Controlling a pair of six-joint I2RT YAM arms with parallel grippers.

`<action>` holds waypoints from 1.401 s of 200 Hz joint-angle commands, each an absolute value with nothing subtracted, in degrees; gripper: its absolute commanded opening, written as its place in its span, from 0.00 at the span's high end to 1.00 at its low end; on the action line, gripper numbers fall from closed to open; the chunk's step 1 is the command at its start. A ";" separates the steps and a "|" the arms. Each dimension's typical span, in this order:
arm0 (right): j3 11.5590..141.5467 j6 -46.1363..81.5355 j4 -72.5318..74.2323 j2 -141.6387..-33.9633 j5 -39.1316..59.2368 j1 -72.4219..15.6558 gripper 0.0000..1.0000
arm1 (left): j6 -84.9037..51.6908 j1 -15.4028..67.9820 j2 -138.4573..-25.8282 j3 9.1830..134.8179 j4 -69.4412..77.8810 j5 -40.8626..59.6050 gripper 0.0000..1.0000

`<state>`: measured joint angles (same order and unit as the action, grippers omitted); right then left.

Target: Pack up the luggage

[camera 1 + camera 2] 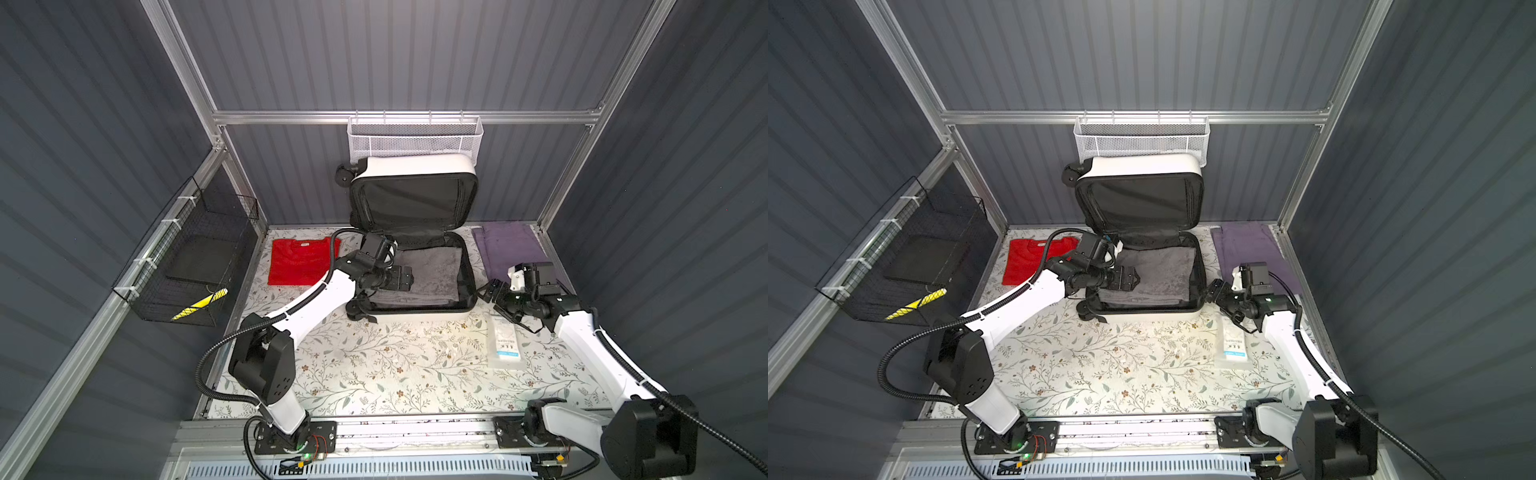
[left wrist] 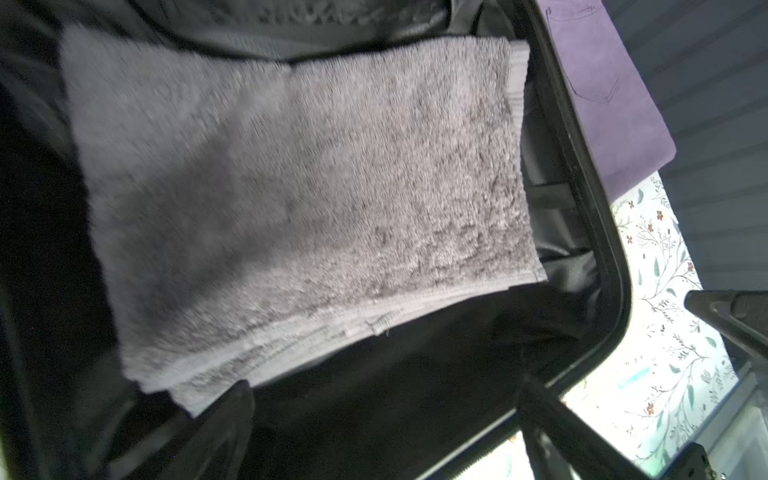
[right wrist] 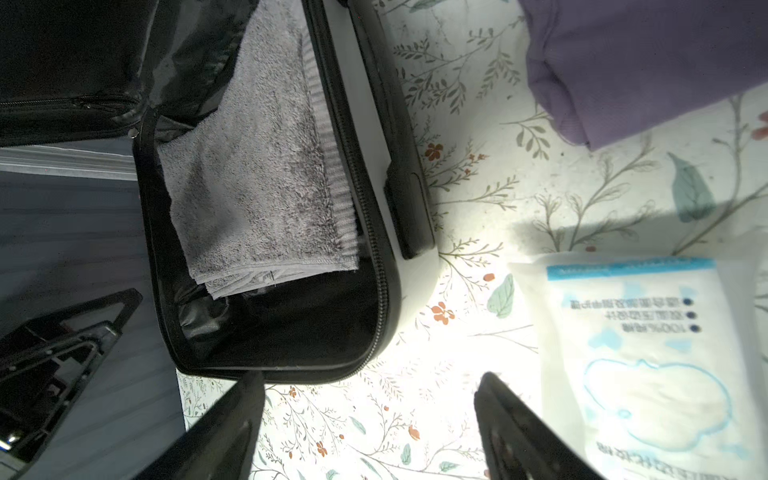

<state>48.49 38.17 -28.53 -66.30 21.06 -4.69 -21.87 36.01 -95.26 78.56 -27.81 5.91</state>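
Note:
The luggage [image 1: 415, 166] [image 1: 1142, 164] is a white hard-shell suitcase lying open at the back of the table, its lid standing against the wall. A folded grey towel [image 1: 432, 274] [image 2: 299, 199] [image 3: 266, 174] lies in the black-lined base. My left gripper [image 1: 408, 281] [image 1: 1133, 279] [image 2: 384, 409] hovers open over the base's left part, at the towel's edge, holding nothing. My right gripper [image 1: 486, 291] [image 1: 1212, 291] [image 3: 370, 386] is open and empty above the tablecloth, just off the suitcase's right side.
A white packet [image 1: 505, 345] [image 3: 648, 353] lies beside the right gripper. A folded purple garment [image 1: 511, 249] [image 3: 644, 62] sits back right, a red shirt [image 1: 299, 262] back left. A white mesh basket [image 1: 415, 137] hangs behind the lid, a black wire basket [image 1: 191, 266] on the left wall.

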 commanded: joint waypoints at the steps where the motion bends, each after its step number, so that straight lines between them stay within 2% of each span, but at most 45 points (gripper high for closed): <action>1: 46.48 37.77 -30.26 -64.51 21.27 -2.74 0.19 | -25.58 38.16 -92.54 75.71 -24.43 7.18 0.00; 68: 40.90 34.12 -34.76 -58.26 21.46 8.32 0.17 | -32.18 46.96 -91.03 69.72 -17.06 6.29 0.00; 115: 36.04 32.94 -34.51 -57.61 21.31 14.86 0.15 | -34.54 51.87 -93.29 68.46 -13.56 5.96 0.00; 198: 28.90 33.85 -29.93 -60.56 22.58 15.93 0.13 | -34.54 54.17 -94.83 69.44 -13.54 5.65 0.00; 280: 19.53 38.49 -26.05 -54.53 29.47 15.65 0.10 | -35.33 55.81 -94.04 68.90 -13.71 4.31 0.00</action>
<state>22.65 36.12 -25.91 -56.86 26.28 15.70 -34.39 55.13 -94.32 68.79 -13.67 5.30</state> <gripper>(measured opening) 0.895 0.997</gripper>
